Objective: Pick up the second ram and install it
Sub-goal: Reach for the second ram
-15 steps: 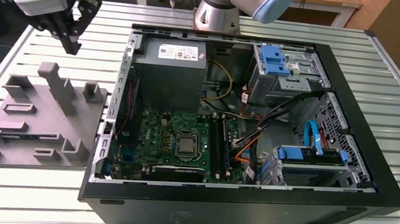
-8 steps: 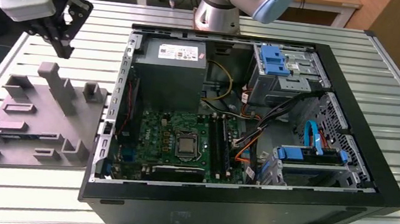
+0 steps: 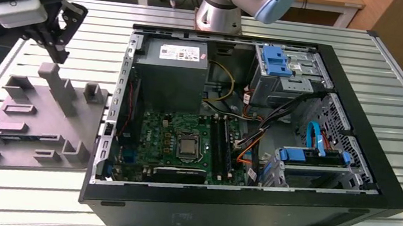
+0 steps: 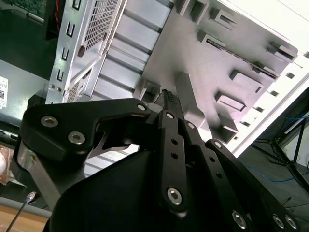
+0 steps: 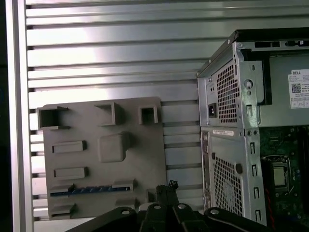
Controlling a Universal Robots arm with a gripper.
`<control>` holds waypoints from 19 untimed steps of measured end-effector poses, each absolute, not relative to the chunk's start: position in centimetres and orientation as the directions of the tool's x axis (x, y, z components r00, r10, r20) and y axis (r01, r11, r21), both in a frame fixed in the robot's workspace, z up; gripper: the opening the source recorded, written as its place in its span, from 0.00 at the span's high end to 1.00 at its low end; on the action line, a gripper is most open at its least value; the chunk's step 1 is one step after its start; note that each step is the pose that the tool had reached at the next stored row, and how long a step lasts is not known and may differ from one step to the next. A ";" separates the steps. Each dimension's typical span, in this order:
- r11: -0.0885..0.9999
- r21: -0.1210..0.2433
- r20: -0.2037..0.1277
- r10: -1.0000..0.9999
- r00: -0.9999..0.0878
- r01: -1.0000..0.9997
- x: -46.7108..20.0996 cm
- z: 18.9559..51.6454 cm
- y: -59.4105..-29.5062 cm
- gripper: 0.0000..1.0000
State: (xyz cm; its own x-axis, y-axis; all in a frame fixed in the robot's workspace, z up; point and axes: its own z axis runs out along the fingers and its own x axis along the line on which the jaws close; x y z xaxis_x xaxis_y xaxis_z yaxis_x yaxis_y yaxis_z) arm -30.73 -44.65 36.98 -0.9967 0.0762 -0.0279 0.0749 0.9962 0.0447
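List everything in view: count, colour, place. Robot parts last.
table: one, silver, slatted, under everything
tray: one, grey, moulded, beside the case at the exterior view's left
second ram: one, dark strip seen edge-on, in a tray slot
computer case: one, black, side open, mid-table
motherboard: one, green, inside the case
power supply: one, grey, inside the case beside the motherboard
drive brackets: two, blue, inside the case at the exterior view's right
arm: one, grey and blue, base behind the case
gripper: one, black, fingers shut, above the tray
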 end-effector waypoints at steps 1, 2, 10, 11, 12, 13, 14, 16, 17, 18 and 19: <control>0.996 0.045 -0.028 0.076 -0.997 0.075 -30.8 36.9 -44.8 0.89; 0.996 0.045 -0.028 0.076 -0.997 0.075 -30.9 36.9 -44.9 0.89; 0.996 0.045 -0.028 0.076 -0.997 0.075 -31.9 36.6 -46.0 0.89; 0.996 0.045 -0.028 0.076 -0.997 0.075 -32.0 36.5 -46.2 0.89; 0.996 0.045 -0.028 0.076 -0.997 0.075 -32.2 36.5 -46.3 0.89; 0.996 0.045 -0.028 0.076 -0.997 0.075 -32.3 36.4 -46.5 0.89; 0.996 0.045 -0.028 0.076 -0.997 0.075 -32.4 36.4 -46.6 0.89; 0.996 0.045 -0.028 0.076 -0.997 0.075 -32.7 36.3 -46.9 0.89; 0.996 0.045 -0.028 0.076 -0.997 0.075 -32.8 36.2 -47.1 0.89; 0.996 0.045 -0.028 0.076 -0.997 0.075 -32.9 36.2 -47.2 0.89; 0.996 0.045 -0.028 0.076 -0.997 0.075 -33.0 36.1 -47.4 0.89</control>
State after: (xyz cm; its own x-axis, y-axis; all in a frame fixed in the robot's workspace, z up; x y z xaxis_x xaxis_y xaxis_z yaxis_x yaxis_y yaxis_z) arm -32.96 -47.37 36.11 -0.9967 0.0762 -0.0279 0.0749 0.9962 0.0447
